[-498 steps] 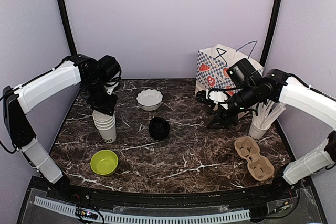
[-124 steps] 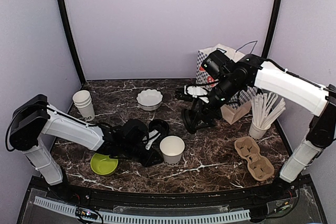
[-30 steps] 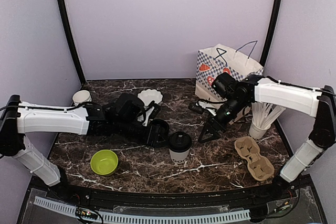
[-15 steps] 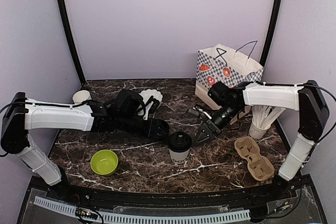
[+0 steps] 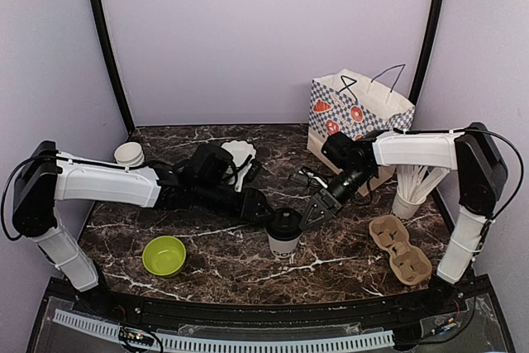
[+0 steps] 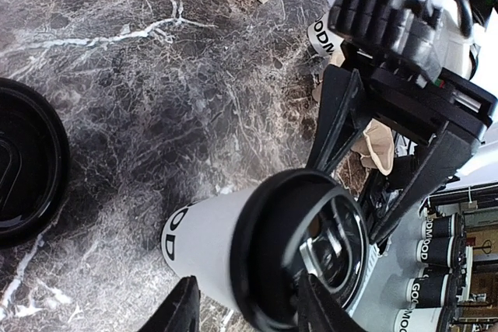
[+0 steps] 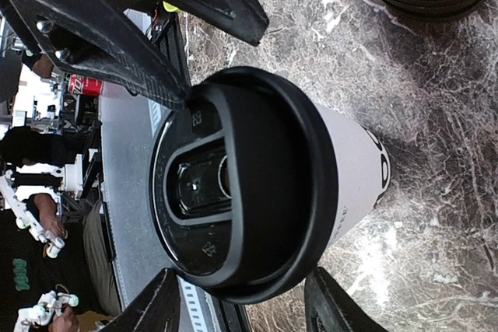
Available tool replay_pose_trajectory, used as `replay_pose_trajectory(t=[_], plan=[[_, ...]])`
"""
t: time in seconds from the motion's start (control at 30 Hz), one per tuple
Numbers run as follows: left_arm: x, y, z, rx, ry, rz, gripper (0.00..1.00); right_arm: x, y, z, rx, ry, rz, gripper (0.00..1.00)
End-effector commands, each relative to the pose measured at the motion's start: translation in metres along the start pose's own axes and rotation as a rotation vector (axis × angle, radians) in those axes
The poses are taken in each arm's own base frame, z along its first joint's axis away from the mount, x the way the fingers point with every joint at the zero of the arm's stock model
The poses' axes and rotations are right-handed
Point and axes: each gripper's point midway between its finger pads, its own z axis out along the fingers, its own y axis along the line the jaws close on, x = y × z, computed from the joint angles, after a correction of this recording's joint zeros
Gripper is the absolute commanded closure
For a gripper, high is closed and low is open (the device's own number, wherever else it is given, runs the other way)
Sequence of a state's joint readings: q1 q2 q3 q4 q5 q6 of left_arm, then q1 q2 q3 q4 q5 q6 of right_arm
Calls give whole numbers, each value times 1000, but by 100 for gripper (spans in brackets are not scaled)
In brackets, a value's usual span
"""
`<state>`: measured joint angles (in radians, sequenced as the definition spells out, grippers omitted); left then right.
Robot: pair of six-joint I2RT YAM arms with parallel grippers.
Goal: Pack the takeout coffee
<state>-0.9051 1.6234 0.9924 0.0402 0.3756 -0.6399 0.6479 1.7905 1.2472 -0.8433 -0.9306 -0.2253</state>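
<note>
found one cup (image 5: pixel 283 231), lidded in black and upright on the table (image 5: pixel 347 264), between the left gripper (image 5: pixel 264 209) and the right gripper (image 5: pixel 312 214), approached from opposite sides at lid height.

from the left wrist, saw the cup between the left fingers (image 6: pixel 185 310), set partly apart, with one pad just beside the paper wall and the other at the lid's rim. could not tell whether pressed or merely flanked. from the right wrist, saw the lid filling the gap between the right fingers (image 7: pixel 159 305), likewise partly apart and close to the rim on both sides. could not tell a grip there either. noted the opposing fingers just beyond the lid in each wrist view, and spare lids (image 6: pixel 23 162) to the outer side of the left fingers, apart from the cup.

judged as an early stage: had one coffee capped, not yet lifted. saw the carrier (image 5: pixel 400 249) well outside the right fingers with no cup in its wells, and the bag (image 5: pixel 357 113) behind the right fingers, inside hidden. left to do, by this reading: seat the cup in the carrier, make up any further cup from the stack (image 5: pixel 129 155) far behind the left fingers, then load the bag.
</note>
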Motion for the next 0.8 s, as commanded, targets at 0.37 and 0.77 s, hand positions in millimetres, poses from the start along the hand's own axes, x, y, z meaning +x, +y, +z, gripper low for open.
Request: replay_pose_trajectory(t=[0.37, 0.77], plan=[[41, 54, 12, -190, 125, -26, 66, 2, -36, 14, 79, 44, 80, 61], [71, 101, 12, -375, 232, -127, 74, 17, -82, 18, 270, 122, 157, 70]])
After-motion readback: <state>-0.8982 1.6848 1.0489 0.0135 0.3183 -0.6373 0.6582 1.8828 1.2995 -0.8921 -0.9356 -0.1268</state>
